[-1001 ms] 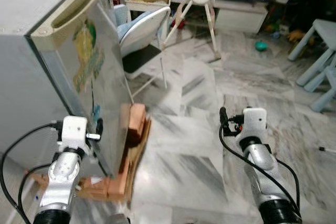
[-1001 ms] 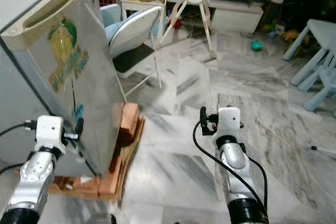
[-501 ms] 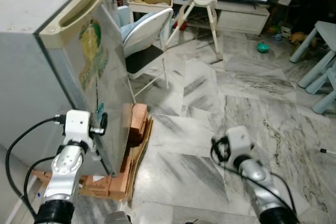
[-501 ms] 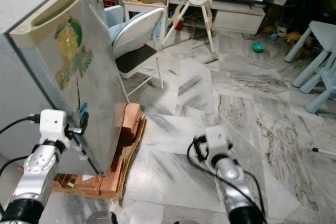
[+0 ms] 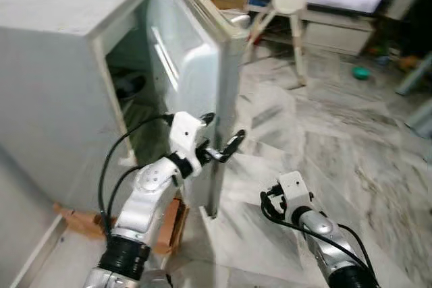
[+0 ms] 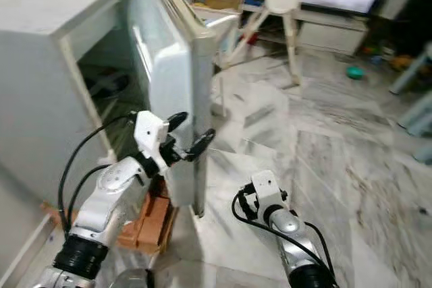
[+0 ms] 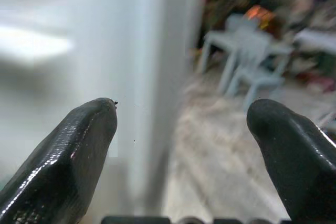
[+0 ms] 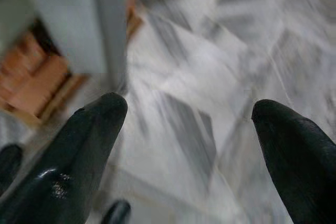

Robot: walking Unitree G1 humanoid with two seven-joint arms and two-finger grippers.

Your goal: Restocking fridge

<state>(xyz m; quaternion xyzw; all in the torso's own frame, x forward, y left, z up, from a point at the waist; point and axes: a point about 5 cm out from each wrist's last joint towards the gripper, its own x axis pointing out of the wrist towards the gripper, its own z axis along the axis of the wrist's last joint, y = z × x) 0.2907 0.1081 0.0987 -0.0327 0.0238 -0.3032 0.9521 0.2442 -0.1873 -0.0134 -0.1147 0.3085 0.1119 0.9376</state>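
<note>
In the left eye view the small grey-white fridge (image 5: 67, 65) stands on the robot's left with its pale door (image 5: 196, 92) swung partly out, the door's free edge running upright from the top corner down to the floor; the dark inside lies behind it, toward the left. The left gripper (image 5: 219, 145) is at that free edge, its two black fingers parted, one on each side of the edge, so the door lies straight ahead of it, and this arm is plainly the nearer one. The right gripper (image 5: 271, 202) hangs low over the grey marbled floor (image 5: 337, 133), apart from the door. One fridge, one door, and two grippers can be counted; no item to stock is in either one. The right eye view gives the same layout, with orange bricks (image 6: 150, 224) under the fridge's front corner. In the left wrist view the fingertips (image 7: 73, 156) stand wide apart with the door's upright edge between them, nearer one finger, touching neither that I can tell. In the right wrist view the fingers (image 8: 79, 150) are spread wide and hold nothing, over blurred floor, with the door's lower edge and the bricks beyond.
</note>
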